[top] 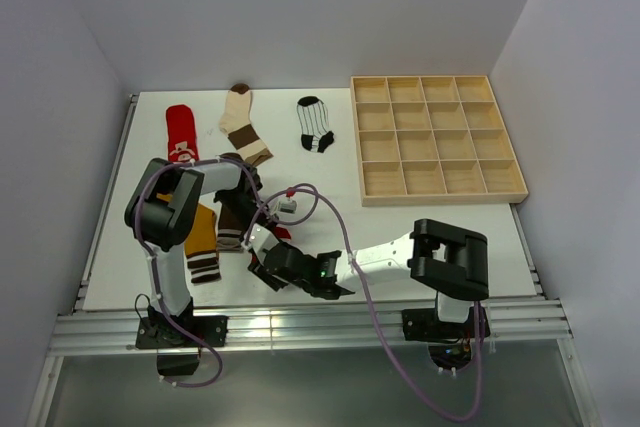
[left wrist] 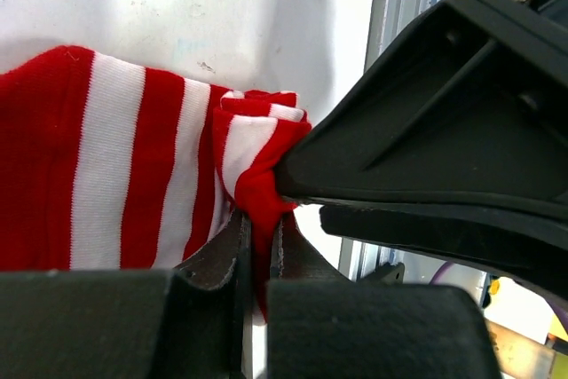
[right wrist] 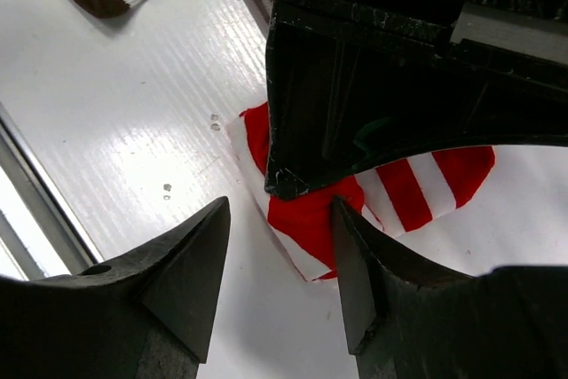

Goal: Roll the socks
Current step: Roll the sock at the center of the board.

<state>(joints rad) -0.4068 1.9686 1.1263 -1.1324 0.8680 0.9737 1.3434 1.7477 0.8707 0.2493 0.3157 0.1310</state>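
A red-white striped sock lies flat on the white table, its end folded into a small roll. My left gripper is shut on the red end of that roll. My right gripper stands open over the same end. Its right finger touches the red fabric and its left finger is over bare table. In the top view both grippers meet near the table's front edge and hide most of this sock. The dark brown sock and the mustard sock lie beside the left arm.
A red patterned sock, a cream-and-brown sock and a white sock with black stripes lie at the back. A wooden compartment tray sits back right. The table's metal front rail runs close in front of the grippers.
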